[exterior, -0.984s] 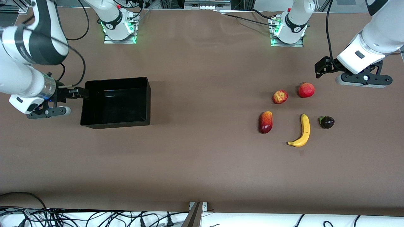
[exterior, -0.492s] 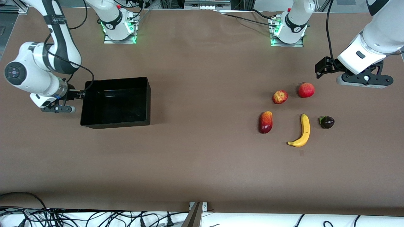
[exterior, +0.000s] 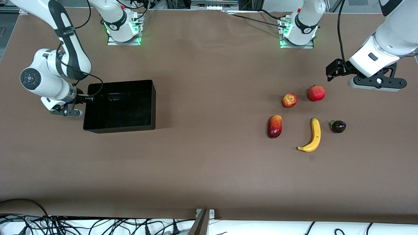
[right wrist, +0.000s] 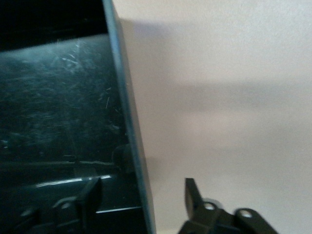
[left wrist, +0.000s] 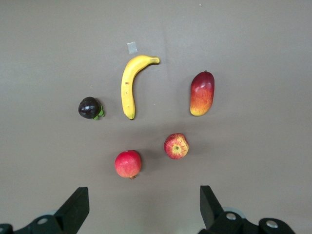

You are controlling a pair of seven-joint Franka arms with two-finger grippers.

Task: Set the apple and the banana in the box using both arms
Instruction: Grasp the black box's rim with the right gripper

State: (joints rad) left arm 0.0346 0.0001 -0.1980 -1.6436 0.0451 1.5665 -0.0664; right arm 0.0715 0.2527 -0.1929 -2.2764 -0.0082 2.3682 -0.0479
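Note:
The black box (exterior: pixel 120 127) sits toward the right arm's end of the table. My right gripper (exterior: pixel 87 97) is open at the box's end wall (right wrist: pixel 127 126). One finger (right wrist: pixel 91 194) is inside the box and the other is outside it, neither touching the wall. The apple (exterior: pixel 289 100) and the banana (exterior: pixel 312 136) lie toward the left arm's end, the banana nearer the camera. My left gripper (exterior: pixel 330 72) is open and empty above the table beside the fruits. Its wrist view shows the apple (left wrist: pixel 176 146) and banana (left wrist: pixel 127 87).
A uniformly red round fruit with a crown (exterior: pixel 316 93) lies beside the apple. A red-and-yellow mango (exterior: pixel 275 126) and a small dark purple fruit (exterior: pixel 338 126) flank the banana. A small tape mark (left wrist: pixel 132 47) is near the banana's tip.
My right arm has swung and lowered, bringing its gripper closer onto the box's end wall. The box, the fruits and the left arm have not moved.

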